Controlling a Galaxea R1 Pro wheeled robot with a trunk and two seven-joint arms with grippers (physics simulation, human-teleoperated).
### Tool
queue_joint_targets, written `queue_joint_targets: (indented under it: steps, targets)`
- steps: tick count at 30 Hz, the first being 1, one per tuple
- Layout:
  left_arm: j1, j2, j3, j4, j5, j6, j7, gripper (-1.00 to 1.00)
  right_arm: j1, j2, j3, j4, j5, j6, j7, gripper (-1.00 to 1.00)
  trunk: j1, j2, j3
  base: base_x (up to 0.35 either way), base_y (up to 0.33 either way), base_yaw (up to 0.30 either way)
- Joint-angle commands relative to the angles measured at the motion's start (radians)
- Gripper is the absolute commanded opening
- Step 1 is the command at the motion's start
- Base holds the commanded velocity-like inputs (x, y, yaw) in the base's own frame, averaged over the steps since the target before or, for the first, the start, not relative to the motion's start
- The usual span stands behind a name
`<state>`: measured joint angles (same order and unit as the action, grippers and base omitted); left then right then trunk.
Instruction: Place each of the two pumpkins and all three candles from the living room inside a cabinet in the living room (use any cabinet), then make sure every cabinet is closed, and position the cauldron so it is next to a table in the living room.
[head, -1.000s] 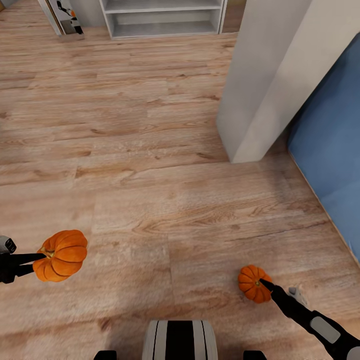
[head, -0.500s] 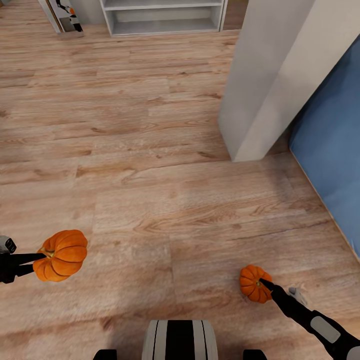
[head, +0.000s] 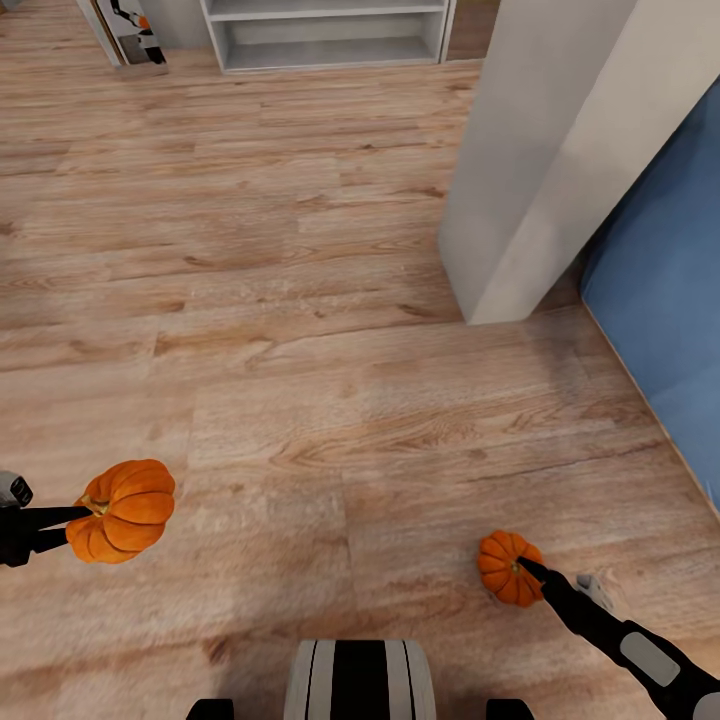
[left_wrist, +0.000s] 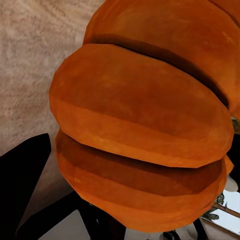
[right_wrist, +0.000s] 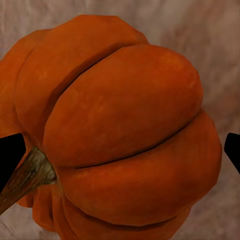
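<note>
I am holding two pumpkins above the wooden floor. In the head view the larger-looking pumpkin (head: 125, 510) hangs at the lower left, with my left gripper (head: 85, 518) shut on it at the stem side. The other pumpkin (head: 505, 567) is at the lower right, and my right gripper (head: 525, 568) is shut on it by the stem. The left wrist view shows orange ribs (left_wrist: 140, 130) close up, with a dark finger (left_wrist: 25, 165) beside them. The right wrist view shows the second pumpkin (right_wrist: 125, 135) and its brown stem (right_wrist: 30, 175) between two black fingertips (right_wrist: 10, 155).
A white wall corner (head: 540, 160) juts out ahead on the right, with a blue surface (head: 660, 270) behind it. A white open shelf unit (head: 325, 35) and a mirror showing my reflection stand at the far end. Wooden floor (head: 300, 300) lies between. My base (head: 360, 680) shows below.
The whole view has shifted slightly, with the wall corner drifting a little to the right. Both pumpkins stay held in the same places relative to me.
</note>
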<state>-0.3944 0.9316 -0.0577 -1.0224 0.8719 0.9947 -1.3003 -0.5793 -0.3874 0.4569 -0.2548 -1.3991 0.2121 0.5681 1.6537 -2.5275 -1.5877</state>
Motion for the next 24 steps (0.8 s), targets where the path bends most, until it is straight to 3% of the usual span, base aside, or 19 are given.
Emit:
queue_joint_targets:
  steps: [1,24]
  targets:
    - [-0.001,0.001,-0.004,0.001,0.004,0.005,0.001,-1.0,-0.001,-0.001,0.005,0.0,-0.011,0.005,0.002,1.0,0.0,0.0,-0.001,0.082,0.05,0.0]
    - [-0.001,0.001,-0.004,-0.001,0.004,0.005,0.001,-1.0,-0.001,-0.001,0.005,-0.001,-0.011,0.004,0.004,1.0,0.0,0.0,-0.001,0.01,0.005,0.0]
